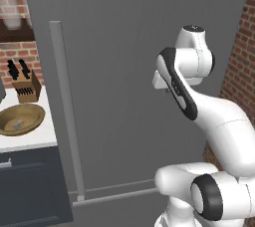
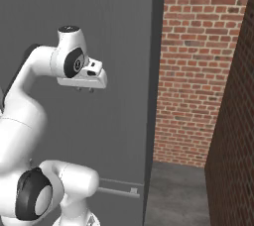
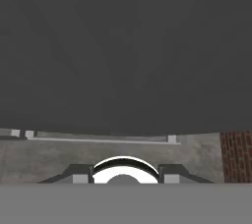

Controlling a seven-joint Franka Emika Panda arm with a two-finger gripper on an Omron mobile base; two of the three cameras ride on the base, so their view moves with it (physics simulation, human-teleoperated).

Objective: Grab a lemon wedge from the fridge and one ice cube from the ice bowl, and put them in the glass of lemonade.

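The fridge (image 1: 129,71) is shut, its grey door blocking everything inside; its long bar handle (image 1: 63,106) runs down the left side. A brick wall (image 2: 198,71) is seen to the right. The white tabletop (image 1: 30,134) is cut off at the left edge. On it the ice bowl (image 1: 21,119) is set, something pale and blurred inside. A knife block (image 1: 25,84) stands behind it. The pincer (image 2: 83,90) hangs before the door, nothing visibly held; its opening cannot be told.

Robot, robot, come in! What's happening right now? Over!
Hand empty, hanging before the tall matte grey fridge. Door shut, long grey bar handle untouched. Brown wooden ice bowl waits on the white counter.
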